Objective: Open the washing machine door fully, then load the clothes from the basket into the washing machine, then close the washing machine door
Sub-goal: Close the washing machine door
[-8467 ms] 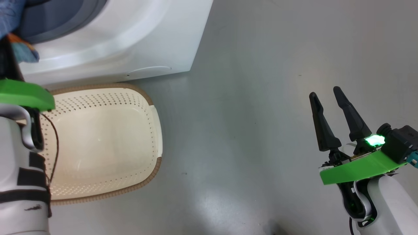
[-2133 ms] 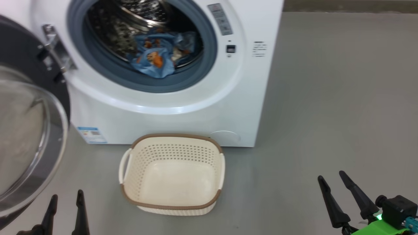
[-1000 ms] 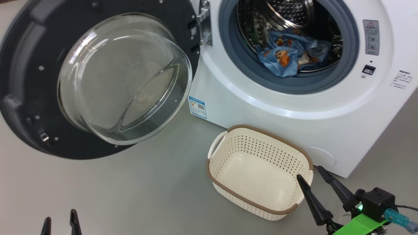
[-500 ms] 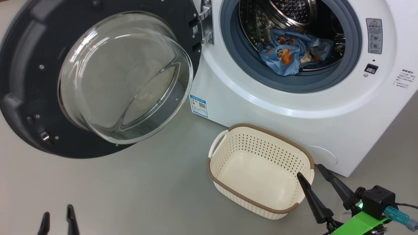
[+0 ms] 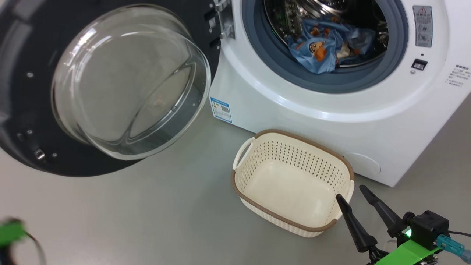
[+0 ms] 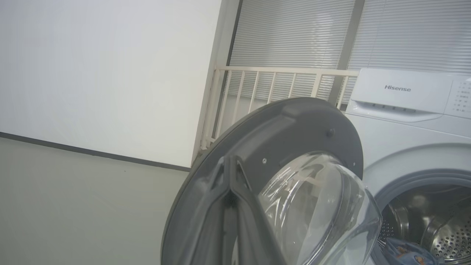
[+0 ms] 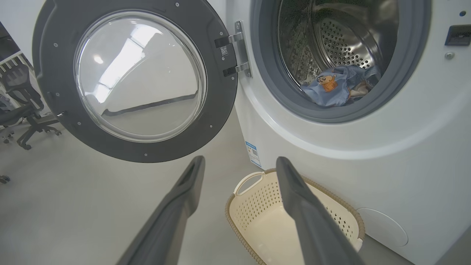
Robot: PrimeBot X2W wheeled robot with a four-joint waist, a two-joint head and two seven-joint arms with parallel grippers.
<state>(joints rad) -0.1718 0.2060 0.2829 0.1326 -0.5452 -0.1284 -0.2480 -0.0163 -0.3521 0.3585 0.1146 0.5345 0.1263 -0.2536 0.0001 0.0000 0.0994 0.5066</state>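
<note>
The washing machine (image 5: 331,121) stands at the right, and its door (image 5: 92,167) is swung wide open to the left with the glass bowl bulging toward me. Light blue clothes (image 5: 316,51) lie in the steel drum, also seen as clothes (image 7: 335,86). The cream basket (image 5: 287,154) sits on the floor before the machine with nothing in it. My right gripper (image 5: 350,192) is open, just right of the basket's near corner. In the left wrist view my left gripper (image 6: 230,160) looks shut on nothing, in front of the door (image 6: 294,125) seen at a slant.
Bare grey floor (image 5: 147,213) spreads left of the basket under the open door. A blurred green wrist part (image 5: 11,232) of my left arm is at the lower left. A white railing (image 6: 279,84) stands behind the machine. An office chair (image 7: 22,106) is far left.
The head camera has shifted a little. My left fingers have left the head view's bottom edge, and a blurred green wrist part shows there instead. The right gripper, basket and door stay put.
</note>
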